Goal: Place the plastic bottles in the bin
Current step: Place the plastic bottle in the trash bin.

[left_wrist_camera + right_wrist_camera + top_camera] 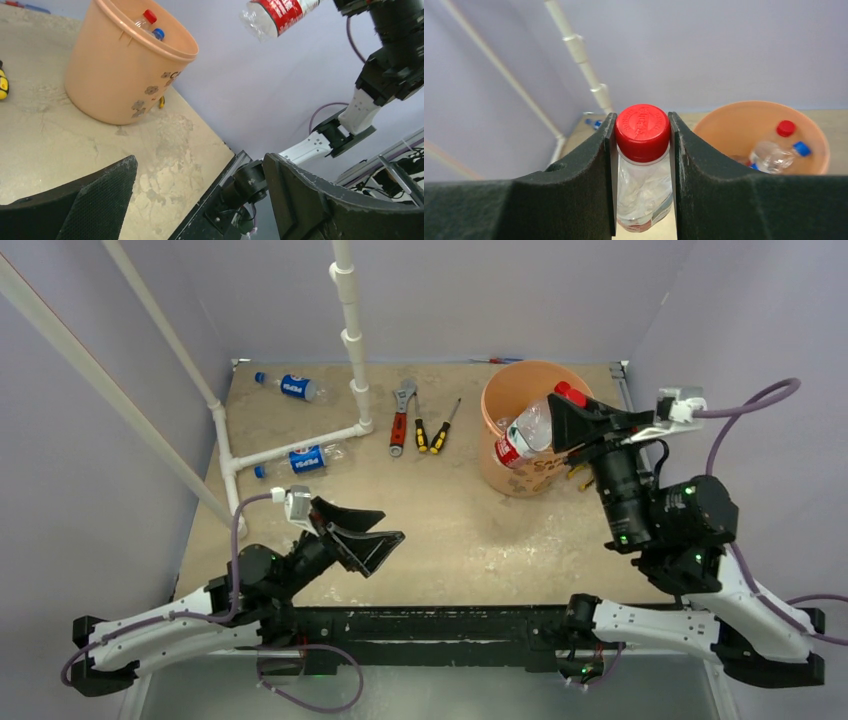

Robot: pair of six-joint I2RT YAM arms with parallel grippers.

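The right pincer (642, 125), which grips the bottle (527, 430) by its red cap, should move over the middle of the orange bin (520, 478) before letting go, because this clear, crinkly, red-labelled bottle hangs tilted above the rim, while the left pincer (365, 537) is wide and holds nothing.

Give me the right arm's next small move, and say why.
Probably nudge the right hand toward the bin until the red-capped bottle hangs squarely over the opening, before letting go. The hand grips the bottle's top, and the wrist view shows the bin's opening off to the bottle's right rather than beneath it, so a release now might miss or hit the rim.
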